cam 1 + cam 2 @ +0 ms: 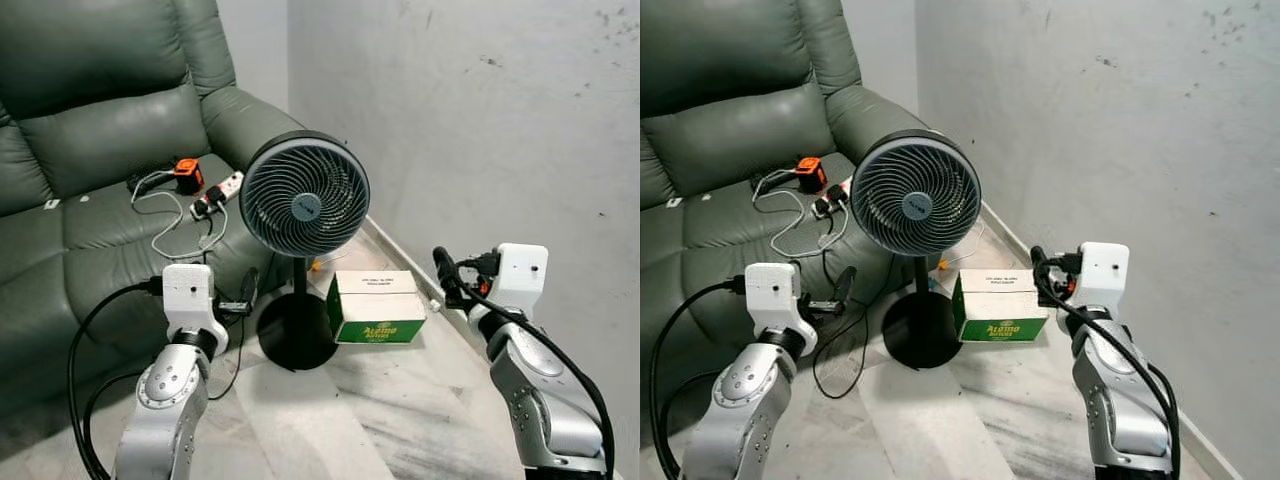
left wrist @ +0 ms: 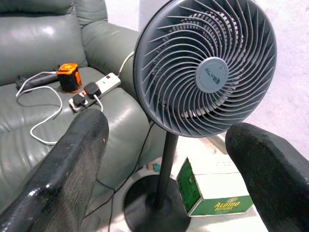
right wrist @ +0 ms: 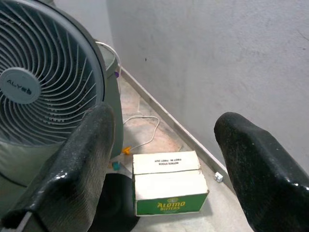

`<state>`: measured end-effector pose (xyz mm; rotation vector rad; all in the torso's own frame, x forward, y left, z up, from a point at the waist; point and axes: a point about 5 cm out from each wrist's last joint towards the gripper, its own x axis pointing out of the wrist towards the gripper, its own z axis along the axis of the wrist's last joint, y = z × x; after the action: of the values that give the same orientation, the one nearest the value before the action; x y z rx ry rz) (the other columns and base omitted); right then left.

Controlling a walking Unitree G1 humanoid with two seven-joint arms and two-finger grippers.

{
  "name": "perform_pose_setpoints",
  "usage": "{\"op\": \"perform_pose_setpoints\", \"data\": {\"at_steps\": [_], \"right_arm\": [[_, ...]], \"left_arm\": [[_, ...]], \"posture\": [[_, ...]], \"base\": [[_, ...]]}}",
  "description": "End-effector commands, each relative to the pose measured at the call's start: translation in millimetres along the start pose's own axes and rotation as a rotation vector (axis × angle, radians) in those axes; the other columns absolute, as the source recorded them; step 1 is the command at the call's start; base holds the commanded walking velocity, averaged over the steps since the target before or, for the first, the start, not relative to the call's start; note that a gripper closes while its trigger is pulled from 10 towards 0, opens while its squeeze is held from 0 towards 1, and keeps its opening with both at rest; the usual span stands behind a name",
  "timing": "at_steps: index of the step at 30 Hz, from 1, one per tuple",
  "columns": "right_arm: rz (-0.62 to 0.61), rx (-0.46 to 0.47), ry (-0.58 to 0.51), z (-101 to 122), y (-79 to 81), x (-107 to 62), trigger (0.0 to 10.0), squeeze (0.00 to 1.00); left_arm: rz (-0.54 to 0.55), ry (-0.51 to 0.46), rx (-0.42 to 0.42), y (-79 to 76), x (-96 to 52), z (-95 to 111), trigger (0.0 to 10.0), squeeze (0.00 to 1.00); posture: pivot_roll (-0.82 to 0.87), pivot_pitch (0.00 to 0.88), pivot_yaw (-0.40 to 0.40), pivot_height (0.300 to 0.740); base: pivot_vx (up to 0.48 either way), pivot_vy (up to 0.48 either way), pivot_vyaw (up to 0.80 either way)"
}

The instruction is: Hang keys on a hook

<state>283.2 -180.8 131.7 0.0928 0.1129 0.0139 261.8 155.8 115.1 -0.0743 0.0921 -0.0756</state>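
No keys and no hook can be made out anywhere here, so which way they lie from either gripper, their long axis, and which arm is nearer can't be told. How the keys look: unknown too.

Left gripper [image 2: 164, 159] is raised in front of the robot w/ its two black fingers spread wide, nothing between them; it faces the grey pedestal fan w/ round grille [image 1: 304, 205]. Right gripper [image 3: 161, 159] is also raised, fingers wide apart and empty, pointing toward the white-and-green cardboard box [image 1: 376, 307] on the pale marble floor [image 1: 400, 400], just beside the fan's black round base.

Left of the fan sits a dark green leather recliner sofa [image 1: 90, 140]; on its seat lie a white power strip [image 1: 218, 194], an orange-and-black small gadget [image 1: 187, 175] and loose white cable. A bare grey wall [image 1: 480, 130] runs along the right.

Judgement: task is at the start, probably a search phase; next move likely calls for turning or walking to find keys, since neither arm has anything to reach for yet.
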Motion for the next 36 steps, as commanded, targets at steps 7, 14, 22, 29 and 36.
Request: {"op": "perform_pose_setpoints", "data": {"at_steps": [7, 14, 22, 29, 36], "right_arm": [[-0.045, 0.019, -0.012, -1.5, -0.1, 0.8, 10.0, 0.00], [-0.061, 0.074, 0.007, -1.9, -5.0, 0.1, 10.0, 0.00], [-0.086, 0.043, 0.003, -10.8, -12.5, -5.9, 10.0, 0.00], [-0.076, 0.026, -0.007, -12.1, -11.7, -9.0, 10.0, 0.00], [-0.066, 0.017, 0.003, -14.9, -9.3, -9.3, 10.0, 0.00]], "left_arm": [[0.006, 0.016, -0.020, 4.8, 4.6, 1.6, 10.0, 0.00], [-0.010, 0.040, -0.023, 4.9, 6.9, 0.9, 10.0, 0.00], [-0.069, 0.014, 0.029, -1.1, 5.9, 2.2, 10.0, 0.00], [-0.056, 0.012, 0.044, 3.1, 4.7, -0.6, 10.0, 0.00], [-0.056, 0.007, 0.045, 2.1, 5.2, -1.4, 10.0, 0.00]], "posture": [[0.07, 0.096, 0.007, 0.740], [0.07, 0.100, 0.024, 0.740], [0.07, 0.109, 0.036, 0.740], [0.07, 0.111, 0.041, 0.740], [0.07, 0.111, 0.041, 0.740]], "base": [[0.000, 0.000, -0.78], [0.000, 0.000, -0.79], [0.000, 0.000, -0.78], [0.000, 0.000, -0.78], [0.000, 0.000, -0.24]]}}
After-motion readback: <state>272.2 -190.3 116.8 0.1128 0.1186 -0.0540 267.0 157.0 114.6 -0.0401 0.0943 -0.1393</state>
